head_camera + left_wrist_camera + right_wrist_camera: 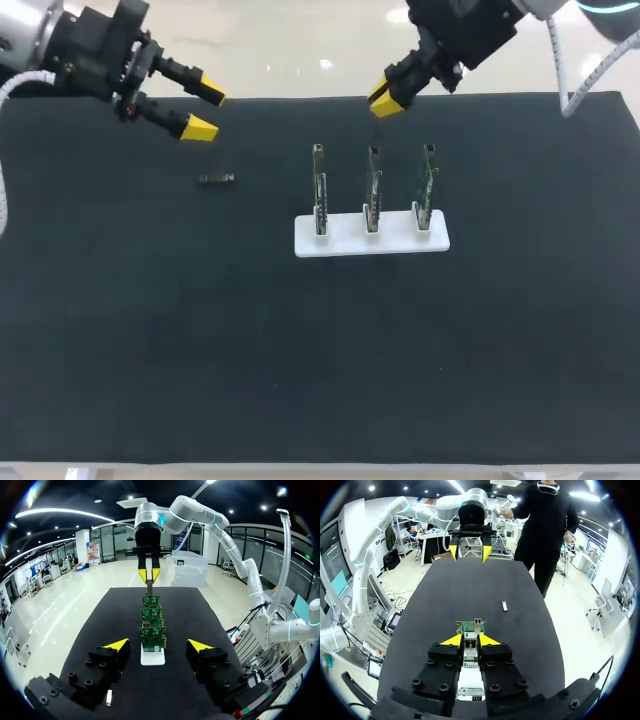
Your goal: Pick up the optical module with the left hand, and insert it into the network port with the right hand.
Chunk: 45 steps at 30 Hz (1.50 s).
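Note:
A small dark optical module [216, 179] lies loose on the black mat, also seen as module [109, 697] and module [504, 605]. My left gripper [205, 110] hovers open just behind it, nothing between its fingers [117, 644]. My right gripper [385, 97] is shut on a second, silvery module [470, 655], hanging above and behind the middle circuit board [372, 188]. In the left wrist view the right gripper [149, 575] stands past the far end of the row of boards [152, 615]. The board's ports [470, 626] sit just ahead of the right gripper [470, 641].
A white holder [400, 243] in mid-mat carries three upright green circuit boards in a row: left board [319, 190], middle one, right board [427, 185]. The black mat [300, 350] runs wide in front of the holder to the table's front edge.

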Motion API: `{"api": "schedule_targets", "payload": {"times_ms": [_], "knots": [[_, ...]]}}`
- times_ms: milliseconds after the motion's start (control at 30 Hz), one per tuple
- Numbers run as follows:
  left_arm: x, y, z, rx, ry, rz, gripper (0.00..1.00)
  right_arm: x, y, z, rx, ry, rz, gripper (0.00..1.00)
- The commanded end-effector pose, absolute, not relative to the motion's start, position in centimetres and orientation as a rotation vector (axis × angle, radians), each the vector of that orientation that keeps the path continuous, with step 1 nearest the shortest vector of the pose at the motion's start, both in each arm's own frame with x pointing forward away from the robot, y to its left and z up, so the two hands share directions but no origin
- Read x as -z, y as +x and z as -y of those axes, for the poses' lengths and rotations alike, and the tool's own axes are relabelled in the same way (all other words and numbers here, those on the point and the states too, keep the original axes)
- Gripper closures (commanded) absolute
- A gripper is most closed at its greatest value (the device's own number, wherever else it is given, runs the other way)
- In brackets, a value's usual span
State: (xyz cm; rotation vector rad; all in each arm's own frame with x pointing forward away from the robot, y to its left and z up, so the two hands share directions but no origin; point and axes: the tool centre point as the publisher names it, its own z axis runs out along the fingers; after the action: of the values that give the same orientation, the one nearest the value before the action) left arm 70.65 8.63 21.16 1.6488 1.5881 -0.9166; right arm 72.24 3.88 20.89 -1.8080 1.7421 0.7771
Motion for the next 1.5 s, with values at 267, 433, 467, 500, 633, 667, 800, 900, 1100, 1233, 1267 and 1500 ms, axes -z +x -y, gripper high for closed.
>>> {"api": "schedule_targets", "payload": {"times_ms": [267,433,467,500,633,667,800,900,1100,1233,1267,1500], "knots": [[-21.2,70.7,-8.6,0.916,1.651,-1.59,0.0,-20.2,73.1,-3.4,-0.792,-1.839,-1.726,1.0],[-21.2,70.7,-8.6,0.916,1.651,-1.59,0.0,-19.9,73.4,-3.4,-0.787,-1.847,-1.714,1.0],[-21.2,70.7,-8.6,0.916,1.651,-1.59,0.0,-19.8,73.5,-3.4,-0.785,-1.849,-1.711,1.0],[-21.2,70.7,-8.6,0.916,1.651,-1.59,0.0,-19.7,73.6,-3.4,-0.785,-1.851,-1.707,1.0],[-21.2,70.7,-8.6,0.916,1.651,-1.59,0.0,-19.5,73.9,-3.6,-0.786,-1.851,-1.701,1.0],[-21.2,70.7,-8.6,0.916,1.651,-1.59,0.0,-19.4,73.9,-3.7,-0.786,-1.851,-1.7,1.0],[-21.2,70.7,-8.6,0.916,1.651,-1.59,0.0,-19.2,74.0,-3.8,-0.787,-1.849,-1.692,1.0],[-21.2,70.7,-8.6,0.916,1.651,-1.59,0.0,-19.1,74.1,-3.9,-0.791,-1.853,-1.682,1.0],[-21.2,70.7,-8.6,0.916,1.651,-1.59,0.0,-19.0,74.1,-4.1,-0.795,-1.854,-1.677,1.0],[-21.2,70.7,-8.6,0.916,1.651,-1.59,0.0,-19.1,73.9,-4.3,-0.798,-1.852,-1.677,1.0],[-21.2,70.7,-8.6,0.916,1.651,-1.59,0.0,-19.1,73.9,-4.3,-0.799,-1.852,-1.677,1.0],[-21.2,70.7,-8.6,0.916,1.651,-1.59,0.0,-19.1,73.4,-4.5,-0.804,-1.847,-1.678,1.0]]}}
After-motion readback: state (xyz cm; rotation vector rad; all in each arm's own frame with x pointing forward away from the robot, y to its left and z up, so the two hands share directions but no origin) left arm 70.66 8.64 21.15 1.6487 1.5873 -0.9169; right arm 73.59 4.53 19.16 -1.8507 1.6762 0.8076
